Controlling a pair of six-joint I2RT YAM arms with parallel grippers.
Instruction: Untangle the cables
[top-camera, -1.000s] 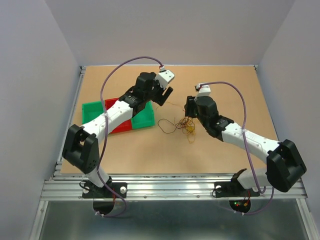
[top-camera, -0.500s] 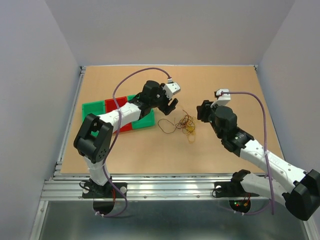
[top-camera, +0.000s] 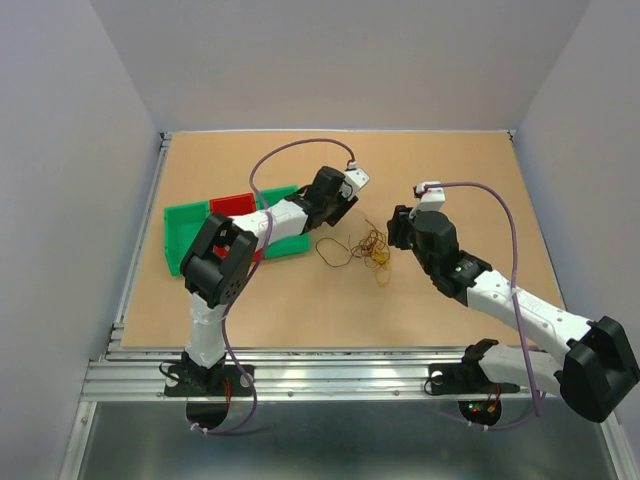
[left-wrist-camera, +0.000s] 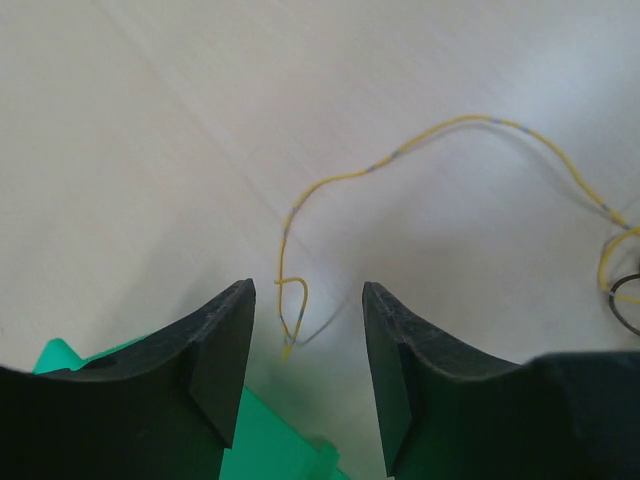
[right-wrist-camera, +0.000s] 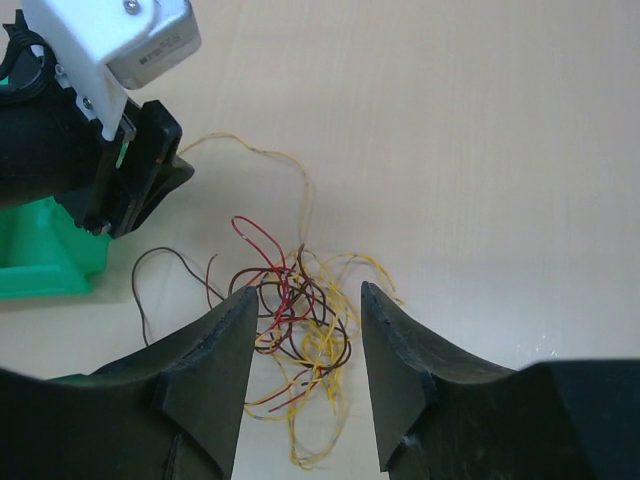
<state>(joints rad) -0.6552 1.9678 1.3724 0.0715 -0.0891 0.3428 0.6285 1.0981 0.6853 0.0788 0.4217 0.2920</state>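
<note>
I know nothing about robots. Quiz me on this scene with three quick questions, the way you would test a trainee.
1. True or false: the left gripper is shut on a wire.
2. What colour is the strand ending between its jaws? A red, B yellow, C blue.
3. Fill in: the right gripper hangs open over the tangled ____.
Key: 1 false, it is open. 2 B. 3 cables.
</note>
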